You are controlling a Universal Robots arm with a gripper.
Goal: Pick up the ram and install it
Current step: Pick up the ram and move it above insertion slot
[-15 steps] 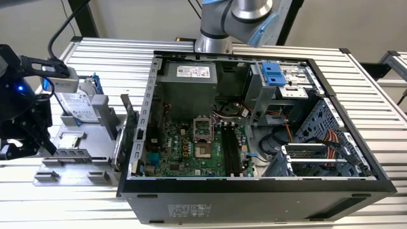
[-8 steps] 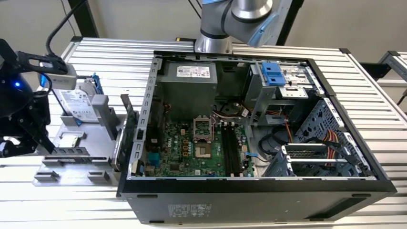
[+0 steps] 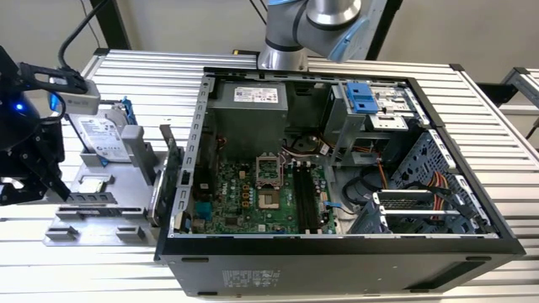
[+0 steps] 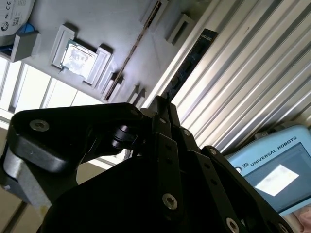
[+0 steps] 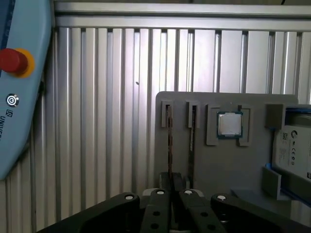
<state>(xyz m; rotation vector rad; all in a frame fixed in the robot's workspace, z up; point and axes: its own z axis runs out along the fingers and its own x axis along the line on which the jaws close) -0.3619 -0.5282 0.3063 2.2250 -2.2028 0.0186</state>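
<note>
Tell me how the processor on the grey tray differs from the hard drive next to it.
The processor is small and square; the hard drive is larger and oblong. The processor lies flat in a recess; the hard drive stands tilted in its holder. Both sit on the grey tray.

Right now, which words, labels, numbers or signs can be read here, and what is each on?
Hard drive in the grey holder: white label, print too small to read.
Power supply: white sticker, too small to read.
Computer case, outer wall: sticker, blurred.
Teach pendant: brand lettering beside its screen, not quoted here; a round symbol near its red button.
</note>
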